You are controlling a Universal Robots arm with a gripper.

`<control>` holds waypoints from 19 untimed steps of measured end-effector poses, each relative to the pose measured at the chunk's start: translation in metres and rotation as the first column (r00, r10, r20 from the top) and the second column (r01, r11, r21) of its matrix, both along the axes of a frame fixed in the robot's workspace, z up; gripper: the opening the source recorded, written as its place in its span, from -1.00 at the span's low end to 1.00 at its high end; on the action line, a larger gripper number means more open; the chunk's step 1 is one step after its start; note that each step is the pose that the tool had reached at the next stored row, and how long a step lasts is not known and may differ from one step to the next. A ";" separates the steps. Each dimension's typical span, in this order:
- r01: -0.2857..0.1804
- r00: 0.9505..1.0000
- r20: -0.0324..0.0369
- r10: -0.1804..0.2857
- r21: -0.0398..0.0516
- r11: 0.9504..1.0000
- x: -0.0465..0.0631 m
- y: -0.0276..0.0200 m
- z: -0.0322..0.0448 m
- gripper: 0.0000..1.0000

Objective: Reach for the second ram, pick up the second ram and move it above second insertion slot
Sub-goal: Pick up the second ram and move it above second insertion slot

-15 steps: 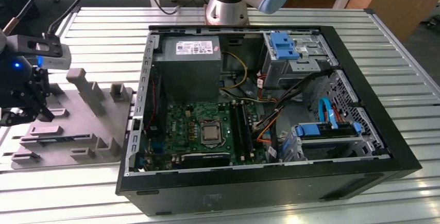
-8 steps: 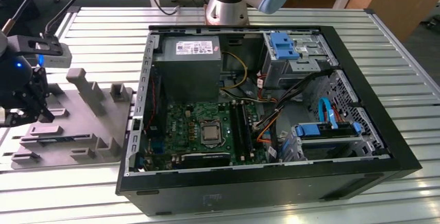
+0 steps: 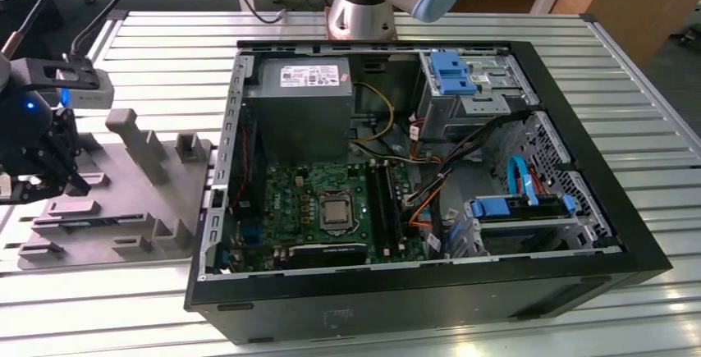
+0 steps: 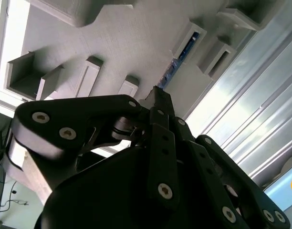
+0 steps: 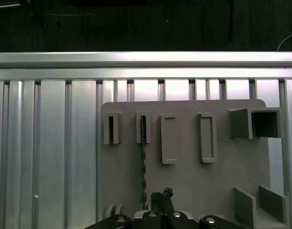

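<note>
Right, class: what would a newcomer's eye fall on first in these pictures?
The open computer case dominates the exterior view, its green motherboard laid bare. On the exterior view's left, the robot's black hand hangs over a grey slotted holder. In the first wrist view a thin RAM stick stands on edge in one of its slots.

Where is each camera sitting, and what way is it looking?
Exterior view: high off the arm, looking down on the open computer case and grey holder; the arm's base and gripper show.
First wrist view: on the wrist, facing down at the holder and second ram; gripper shows.
Second wrist view: behind the gripper, looking slantwise along it.
Shared: both wrist views see gripper, holder, ram.
</note>
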State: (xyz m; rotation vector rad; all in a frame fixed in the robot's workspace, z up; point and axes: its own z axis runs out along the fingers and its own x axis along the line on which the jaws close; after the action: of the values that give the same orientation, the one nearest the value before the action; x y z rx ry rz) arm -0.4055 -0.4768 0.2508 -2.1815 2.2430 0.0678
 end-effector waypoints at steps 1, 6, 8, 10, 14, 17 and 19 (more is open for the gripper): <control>0.000 1.000 0.001 0.000 0.001 1.000 0.000 -0.0010 -0.0005 -0.79; 0.000 1.000 0.003 0.000 0.006 1.000 -0.002 -0.0072 -0.0038 -0.79; 0.000 1.000 0.003 0.000 0.008 1.000 -0.004 -0.0088 -0.0053 -0.79; 0.000 1.000 0.003 0.000 0.010 1.000 -0.005 -0.0097 -0.0065 -0.79; 0.000 1.000 0.004 0.000 0.012 1.000 -0.007 -0.0129 -0.0092 -0.79; 0.000 1.000 0.003 0.000 0.014 1.000 -0.007 -0.0159 -0.0110 -0.79; 0.000 1.000 0.003 0.000 0.015 1.000 -0.008 -0.0160 -0.0115 -0.79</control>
State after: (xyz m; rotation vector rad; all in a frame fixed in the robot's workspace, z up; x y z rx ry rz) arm -0.4131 -0.4929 0.2393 -2.1722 2.2335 0.0804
